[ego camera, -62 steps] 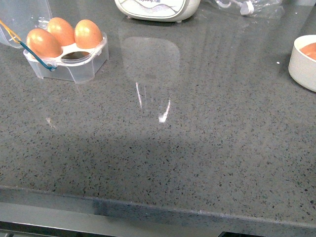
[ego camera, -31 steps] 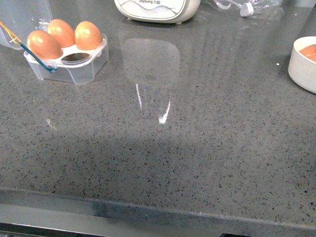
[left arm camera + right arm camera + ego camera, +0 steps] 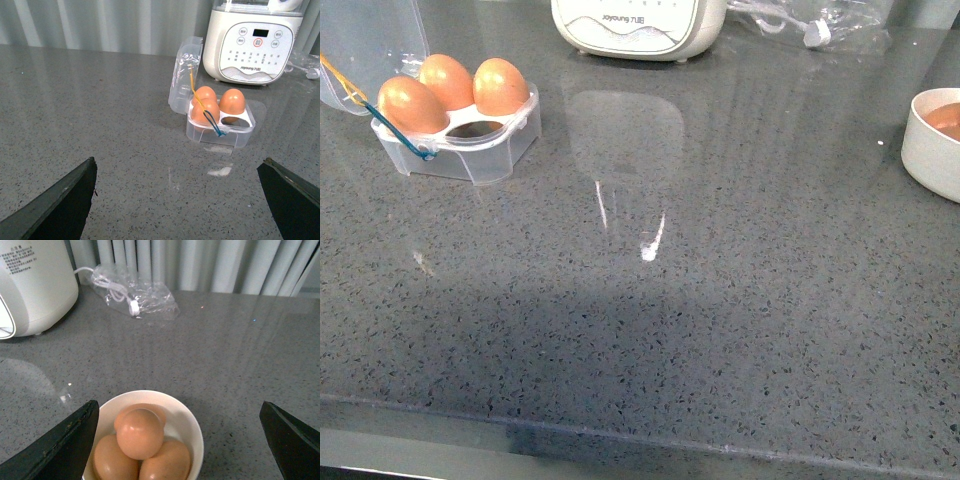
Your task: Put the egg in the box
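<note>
The box point(image 3: 470, 160), a clear carton with its lid point(image 3: 182, 75) swung open, stands at the counter's far left. It holds three brown eggs, and its front right cell point(image 3: 477, 128) is empty. Several more brown eggs are piled in a white bowl point(image 3: 197, 435), seen at the right edge of the front view as the bowl point(image 3: 925, 150). The topmost egg point(image 3: 140, 432) rests on the others. My right gripper point(image 3: 179, 403) hangs open above and just in front of the bowl. My left gripper point(image 3: 178, 160) is open over bare counter, short of the box point(image 3: 220, 135). Neither gripper shows in the front view.
A white kitchen appliance point(image 3: 635, 25) stands at the back behind the box. A clear plastic bag with a white cable point(image 3: 135, 295) lies at the back right. The counter's front edge point(image 3: 640, 440) runs along the near side. A pleated curtain closes off the back.
The front view has shifted a little: the box and appliance sit slightly lower in the picture. Nothing on the counter has moved.
</note>
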Motion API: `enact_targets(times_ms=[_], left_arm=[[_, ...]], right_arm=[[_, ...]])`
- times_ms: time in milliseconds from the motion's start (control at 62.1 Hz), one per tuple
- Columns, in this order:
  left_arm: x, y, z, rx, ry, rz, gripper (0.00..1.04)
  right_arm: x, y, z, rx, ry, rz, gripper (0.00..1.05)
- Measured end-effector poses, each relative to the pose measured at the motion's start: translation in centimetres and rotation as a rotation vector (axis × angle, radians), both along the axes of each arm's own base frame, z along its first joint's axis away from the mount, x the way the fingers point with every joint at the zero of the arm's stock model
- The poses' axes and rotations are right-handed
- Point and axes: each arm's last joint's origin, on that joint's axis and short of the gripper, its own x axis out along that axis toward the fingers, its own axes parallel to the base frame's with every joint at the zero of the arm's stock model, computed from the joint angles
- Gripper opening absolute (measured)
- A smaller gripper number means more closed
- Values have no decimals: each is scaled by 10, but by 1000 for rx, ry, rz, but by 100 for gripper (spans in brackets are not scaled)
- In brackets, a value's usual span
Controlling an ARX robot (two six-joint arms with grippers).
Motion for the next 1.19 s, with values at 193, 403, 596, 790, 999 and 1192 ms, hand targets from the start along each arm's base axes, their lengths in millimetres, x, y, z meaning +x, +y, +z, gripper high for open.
enact_targets(times_ms=[193, 403, 596, 790, 999, 1192], left_arm=[[0, 0, 0, 0, 0, 0, 98], [0, 0, 0, 0, 0, 0, 98], [0, 0, 0, 0, 0, 0, 98], [0, 0, 0, 0, 0, 0, 98], [0, 0, 0, 0, 0, 0, 98], [0, 0, 0, 0, 0, 0, 98]], right_arm=[[19, 9, 4, 2, 90, 46, 97], [37, 10, -5, 25, 180, 100, 97], [45, 7, -17, 43, 198, 135, 97], [49, 3, -23, 52, 211, 139, 97], [51, -1, -32, 59, 230, 131, 97], [51, -4, -41, 65, 259, 128, 97]])
